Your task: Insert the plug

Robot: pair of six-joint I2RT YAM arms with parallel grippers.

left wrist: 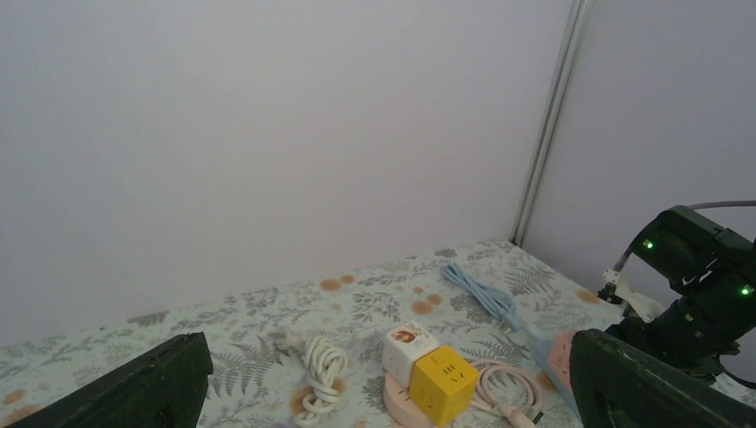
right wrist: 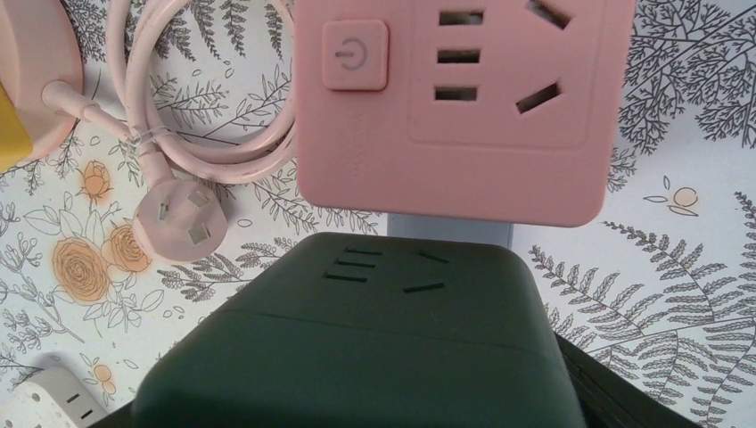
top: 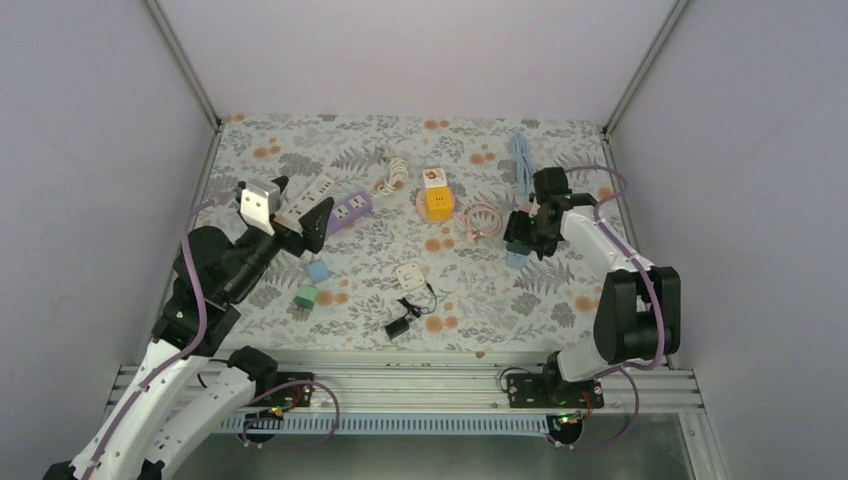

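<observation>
About a quarter of the right wrist view is being filled by a green block (right wrist: 357, 357). It is hiding the fingers of the right gripper (top: 520, 238) except for dark slivers at the bottom corners. The jaws are standing partly spread and clamping that block. Its underside is not showing, so any pins there cannot be told. In the top view the block is blending into the dark gripper. The pink strip (right wrist: 464, 134) is running off the top edge, and a grey-blue body (right wrist: 450, 230) is peeking out from under its near end.

The pink plug (right wrist: 174, 223) is lying on the cloth (right wrist: 695, 294), left of the block and apart from it. Its pin face is turning up toward the camera. Its long axis is slanting toward the upper left, where its cable (right wrist: 214, 134) is looping away. The block's slotted face is also pointing up, with the slots toward the strip.

The block is looking matte, with rounded edges. The strip is showing smooth plastic and a square power button (right wrist: 355, 55). The cable is looking glossy, with a thin band tying it. The cloth is carrying a fern-and-rose print.

The left gripper (top: 300, 207) is hovering wide open and holding nothing, its fingers (left wrist: 134, 392) being cut off at the bottom of its own view.
</observation>
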